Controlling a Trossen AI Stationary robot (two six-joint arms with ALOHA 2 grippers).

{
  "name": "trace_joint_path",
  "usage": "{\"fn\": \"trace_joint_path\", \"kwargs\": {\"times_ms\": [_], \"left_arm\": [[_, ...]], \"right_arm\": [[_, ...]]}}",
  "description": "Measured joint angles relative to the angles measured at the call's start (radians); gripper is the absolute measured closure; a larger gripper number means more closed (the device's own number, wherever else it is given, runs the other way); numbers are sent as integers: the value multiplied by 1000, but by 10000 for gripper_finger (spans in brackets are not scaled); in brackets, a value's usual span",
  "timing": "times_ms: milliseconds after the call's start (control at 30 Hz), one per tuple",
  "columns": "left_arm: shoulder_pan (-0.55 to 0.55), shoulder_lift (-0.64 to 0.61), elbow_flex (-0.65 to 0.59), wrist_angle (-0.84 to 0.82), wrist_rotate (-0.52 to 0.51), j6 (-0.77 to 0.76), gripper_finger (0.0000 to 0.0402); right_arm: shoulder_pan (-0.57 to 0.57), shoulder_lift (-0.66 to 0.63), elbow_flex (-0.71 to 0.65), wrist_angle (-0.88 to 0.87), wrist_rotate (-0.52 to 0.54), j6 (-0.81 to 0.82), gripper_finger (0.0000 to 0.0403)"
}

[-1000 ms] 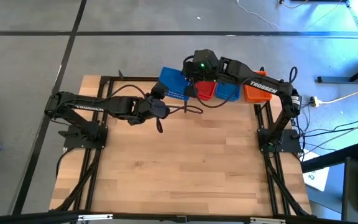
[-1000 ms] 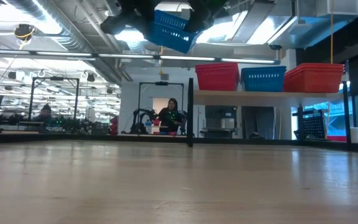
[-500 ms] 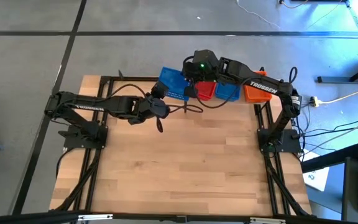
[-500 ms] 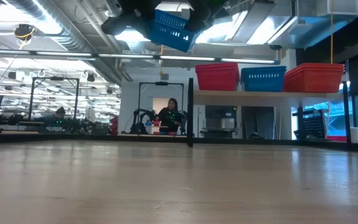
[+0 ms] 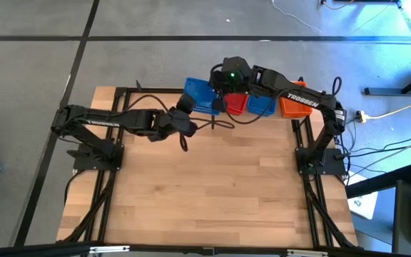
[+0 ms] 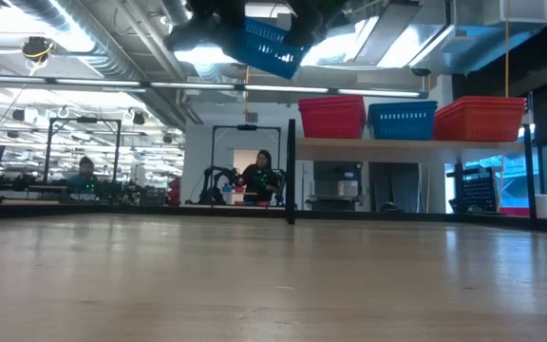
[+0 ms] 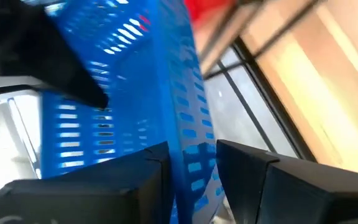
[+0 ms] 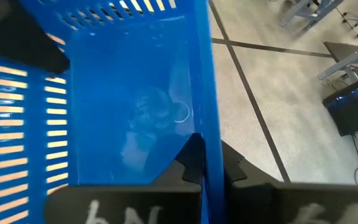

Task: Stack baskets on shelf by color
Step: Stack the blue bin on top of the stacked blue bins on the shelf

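Looking level across my tabletop (image 6: 273,285), I see a blue basket (image 6: 269,46) hanging tilted near the top edge, with dark arm parts on both sides of it; I cannot tell which gripper touches it. On the shelf (image 6: 411,143) stand a red basket (image 6: 331,116), a second blue basket (image 6: 402,120) just beside it, and an orange basket (image 6: 480,118). A person (image 6: 257,177) is in the room behind.
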Motion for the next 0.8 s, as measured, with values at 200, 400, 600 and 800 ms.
{"fn": "trace_joint_path", "kwargs": {"times_ms": [200, 400, 600, 800], "left_arm": [[-18, -8, 7, 122, 1, 51, 305], [-37, -8, 45, 129, 34, 58, 305], [-61, -7, 84, 126, 75, 56, 305], [-91, -8, 167, 136, 70, 7, 305]], "right_arm": [[-9, -4, 0, -27, 21, 4, 403], [-20, -3, 0, -42, 29, 3, 403], [-20, -3, 0, -65, 35, -4, 403], [-21, 2, 9, -99, 131, 33, 403]]}}
